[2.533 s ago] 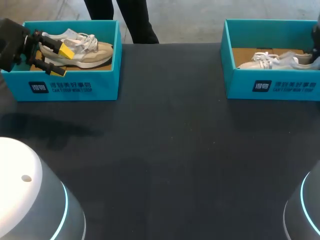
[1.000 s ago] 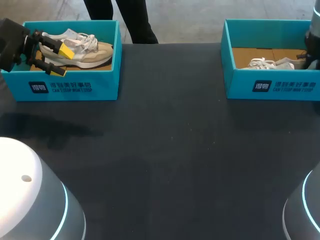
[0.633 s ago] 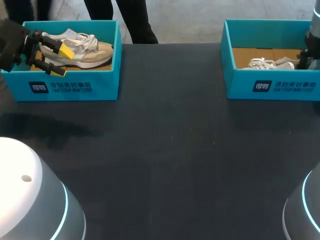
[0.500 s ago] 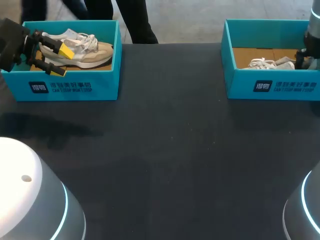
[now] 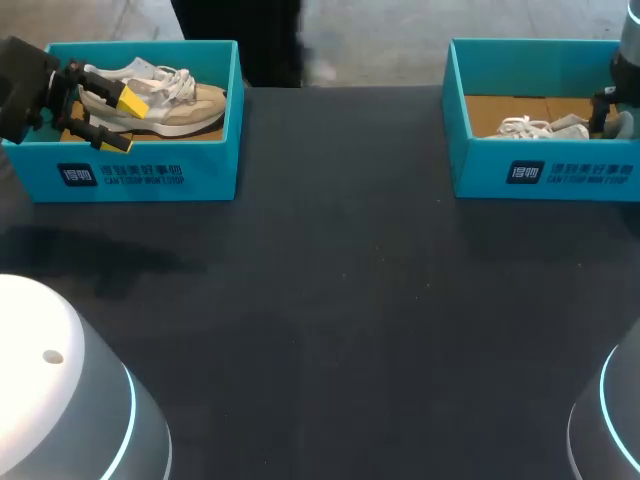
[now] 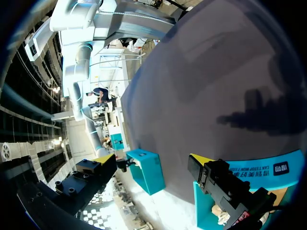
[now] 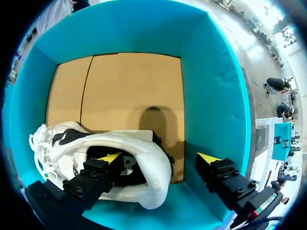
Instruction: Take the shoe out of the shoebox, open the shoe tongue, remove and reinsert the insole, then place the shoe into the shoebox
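My left gripper (image 5: pixel 124 120) is matte black, and its 2 blocky fingers (image 6: pixel 91 175) end in bright yellow wedge tips. My right gripper (image 7: pixel 159 158) is built the same, with small round screws (image 7: pixel 238 190) sunk into the finger blocks. My right arm (image 5: pixel 630 40) is smooth grey. My 2 domed bases (image 5: pixel 60 400) are glossy white, each edged by a thin cyan light band (image 5: pixel 129 405). The left dome has 1 small round hole (image 5: pixel 52 356).

L shoe (image 5: pixel 172 104) in L shoebox (image 5: pixel 140 176), R shoe (image 5: pixel 532 127) in R shoebox (image 5: pixel 560 173), well apart on table (image 5: pixel 340 300)
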Robot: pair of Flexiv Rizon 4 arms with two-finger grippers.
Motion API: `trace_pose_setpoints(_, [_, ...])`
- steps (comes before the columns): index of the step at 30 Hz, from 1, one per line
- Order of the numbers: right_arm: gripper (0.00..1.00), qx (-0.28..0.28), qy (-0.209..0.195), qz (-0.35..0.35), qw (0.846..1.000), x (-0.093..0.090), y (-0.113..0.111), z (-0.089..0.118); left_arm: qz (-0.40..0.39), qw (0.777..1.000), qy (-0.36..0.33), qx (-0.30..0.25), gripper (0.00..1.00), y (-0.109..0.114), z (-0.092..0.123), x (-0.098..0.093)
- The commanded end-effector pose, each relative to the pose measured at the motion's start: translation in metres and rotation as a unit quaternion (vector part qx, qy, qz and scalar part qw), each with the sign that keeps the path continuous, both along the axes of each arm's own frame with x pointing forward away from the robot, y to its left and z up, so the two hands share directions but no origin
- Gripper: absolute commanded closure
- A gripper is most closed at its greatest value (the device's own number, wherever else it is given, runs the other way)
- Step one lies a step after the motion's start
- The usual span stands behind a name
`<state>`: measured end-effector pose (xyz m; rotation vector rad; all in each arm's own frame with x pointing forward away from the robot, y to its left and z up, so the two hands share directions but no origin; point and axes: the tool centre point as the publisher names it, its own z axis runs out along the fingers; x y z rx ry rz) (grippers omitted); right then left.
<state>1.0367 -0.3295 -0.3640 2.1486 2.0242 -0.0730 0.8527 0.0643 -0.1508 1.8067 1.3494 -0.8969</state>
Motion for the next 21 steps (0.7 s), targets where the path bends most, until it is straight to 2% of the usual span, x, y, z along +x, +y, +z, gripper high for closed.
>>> trace_pose_setpoints(1, [0.00,-0.002,-0.003,-0.001,1.000,-0.004,0.004,0.007,0.000,1.000,-0.001,0.000,0.00,0.000,-0.001,0.000])
trace_pose_setpoints(21, [0.00,0.008,0.000,-0.014,1.000,-0.014,0.025,0.061,0.000,1.000,-0.001,0.000,0.00,0.000,-0.001,0.000])
